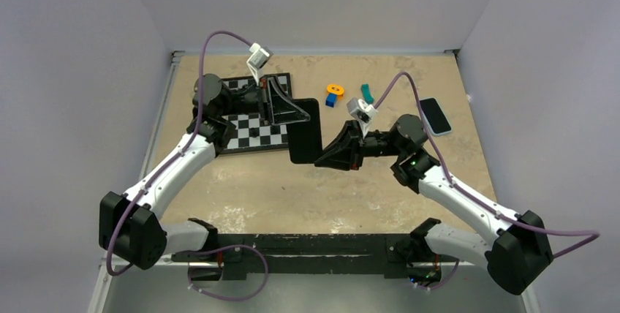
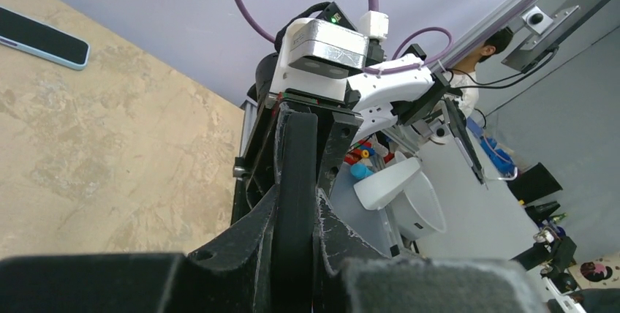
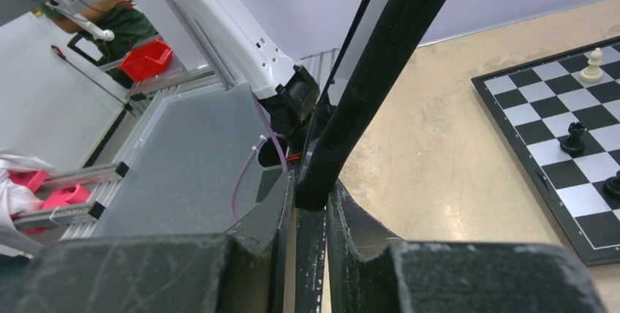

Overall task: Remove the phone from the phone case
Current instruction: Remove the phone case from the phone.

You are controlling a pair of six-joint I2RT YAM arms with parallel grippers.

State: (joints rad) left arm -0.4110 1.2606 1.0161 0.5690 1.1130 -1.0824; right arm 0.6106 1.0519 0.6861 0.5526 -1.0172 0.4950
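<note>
1. Left gripper (image 1: pixel 294 112): closed tight on the far end of the black phone case (image 3: pixel 380 57). In its own wrist view the case's edge is pinched between both fingers (image 2: pixel 259 232). Likely it's the anchor, keeping the case from moving.
2. Right gripper (image 1: pixel 323 158): fingers narrowed onto the near corner of the same case, and its wrist view shows that corner wedged between them. Likely there to peel or bend the rim away.
3. Phone (image 1: pixel 305 124): looks seated inside the case, with no gap or lifted corner visible, so removal has not started. From the top view I can't separate the phone from the case, as both are black.
4. Location: the case spans between the two grippers near the middle of the table (image 1: pixel 292 196), just beside the right edge of the chessboard (image 1: pixel 252 134). The right wrist view suggests it is held up off the surface, edge-on to that camera.
5. Two-ended hold makes sense: opposite ends let one arm brace while the other flexes the corner.
6. Second phone (image 1: pixel 435 115), with a light blue rim, lies flat near the table's right edge, well apart and not involved.
7. Risk: a corner pinch is small and could slip when the case flexes.
</note>
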